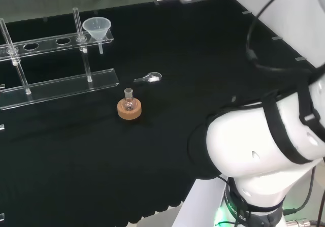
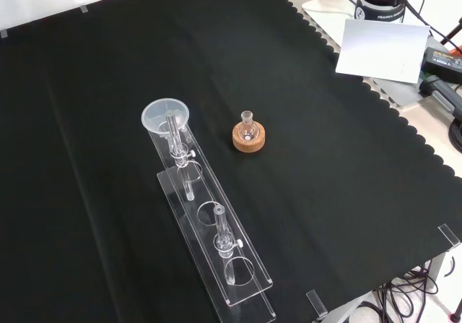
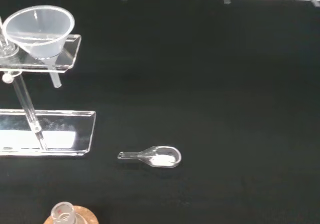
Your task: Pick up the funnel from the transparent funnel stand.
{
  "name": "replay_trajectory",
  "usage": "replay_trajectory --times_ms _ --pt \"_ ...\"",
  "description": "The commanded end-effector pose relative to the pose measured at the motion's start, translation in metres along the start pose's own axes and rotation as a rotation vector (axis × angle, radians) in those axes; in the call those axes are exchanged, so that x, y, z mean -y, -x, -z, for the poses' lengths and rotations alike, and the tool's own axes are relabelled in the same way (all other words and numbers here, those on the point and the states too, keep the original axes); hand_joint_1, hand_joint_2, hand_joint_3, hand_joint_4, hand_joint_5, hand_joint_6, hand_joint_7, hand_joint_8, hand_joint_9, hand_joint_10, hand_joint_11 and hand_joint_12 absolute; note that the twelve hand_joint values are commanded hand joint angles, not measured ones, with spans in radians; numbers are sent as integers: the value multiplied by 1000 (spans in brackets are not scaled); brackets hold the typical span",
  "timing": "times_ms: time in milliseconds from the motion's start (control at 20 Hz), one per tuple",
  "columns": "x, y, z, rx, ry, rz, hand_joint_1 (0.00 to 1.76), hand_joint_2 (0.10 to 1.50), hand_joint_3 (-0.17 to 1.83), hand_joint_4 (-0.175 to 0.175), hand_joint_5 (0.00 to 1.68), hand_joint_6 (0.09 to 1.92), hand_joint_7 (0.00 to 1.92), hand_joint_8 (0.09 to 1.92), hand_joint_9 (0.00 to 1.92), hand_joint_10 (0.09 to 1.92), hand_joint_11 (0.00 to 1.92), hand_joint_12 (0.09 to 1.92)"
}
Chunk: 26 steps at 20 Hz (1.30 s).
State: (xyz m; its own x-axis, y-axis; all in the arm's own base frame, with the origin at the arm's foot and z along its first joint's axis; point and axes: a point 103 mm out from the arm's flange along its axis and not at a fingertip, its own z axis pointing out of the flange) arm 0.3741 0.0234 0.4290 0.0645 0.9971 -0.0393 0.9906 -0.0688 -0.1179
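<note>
One funnel [image 1: 97, 27] sits in one clear stand [image 1: 56, 87]; the hand's state I cannot tell.

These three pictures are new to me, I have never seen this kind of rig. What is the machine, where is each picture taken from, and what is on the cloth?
The big white shapes at the right of the head view are links of one robot arm; that camera sits behind and above its base. The front view looks down on the black cloth from the opposite side. The wrist view comes from a camera at the arm's wrist, so things look close and large.

On the cloth stands a clear funnel stand, a long rack on posts with holes in its top bar. A clear funnel sits in the hole at one end. Near it a small glass flask rests on a cork ring. A small clear scoop with a little white powder lies flat beside them.

Nothing is being held yet; the funnel is untouched in its stand.
</note>
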Motion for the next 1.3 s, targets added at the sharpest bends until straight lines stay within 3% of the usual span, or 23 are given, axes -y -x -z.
replay_trajectory --times_ms 50,350,700,1000,1300 --pt "-72 -67 -24 23 -16 122 128 1095 305 24 158 87 11 300 119 686 101 1392" --pt "-94 -118 -45 90 -49 200 312 994 255 22 171 87 0 337 87 698 70 1414" --pt "-118 -161 -75 115 -121 234 425 915 220 21 149 87 0 316 90 729 80 1459" --pt "-136 -171 -95 144 -164 249 482 868 204 14 112 87 0 321 81 784 108 1483" --pt "-147 -178 -103 172 -162 247 518 841 195 -24 39 87 0 278 74 812 184 1506"
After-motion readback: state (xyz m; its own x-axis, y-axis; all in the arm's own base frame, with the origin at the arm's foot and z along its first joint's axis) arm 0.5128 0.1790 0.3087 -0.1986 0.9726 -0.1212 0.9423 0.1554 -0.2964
